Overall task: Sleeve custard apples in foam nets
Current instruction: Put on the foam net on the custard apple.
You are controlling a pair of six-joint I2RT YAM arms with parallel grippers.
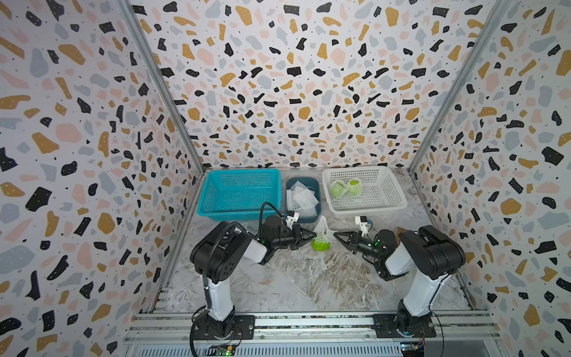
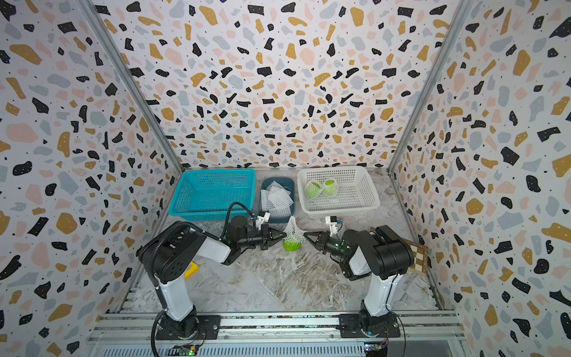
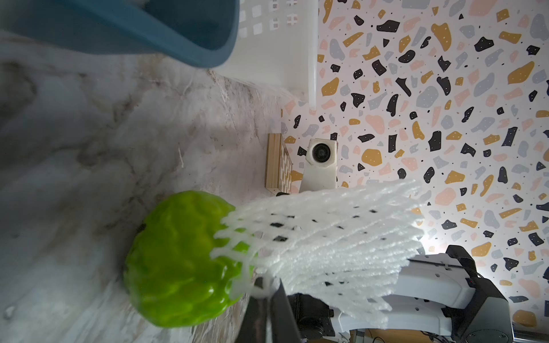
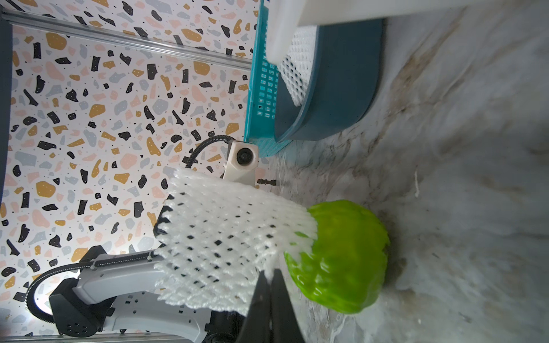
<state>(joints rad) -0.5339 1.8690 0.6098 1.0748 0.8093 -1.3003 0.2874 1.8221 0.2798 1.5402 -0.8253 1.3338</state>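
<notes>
Foam net (image 1: 323, 230) | left claw (image 1: 313, 237), right claw (image 1: 336, 236) pinch opposite edges | level, facing inward

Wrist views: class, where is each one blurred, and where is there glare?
Left wrist view: the tub close to the lens is out of focus, the apple shows glossy highlights, glare sits past the net. Right wrist view: the table is soft, the white basket rim blurred, glare beside the left arm.

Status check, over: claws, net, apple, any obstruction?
Both shut on foam net: left claw, right claw. Net covers only custard apple top. Nothing in the way.
</notes>
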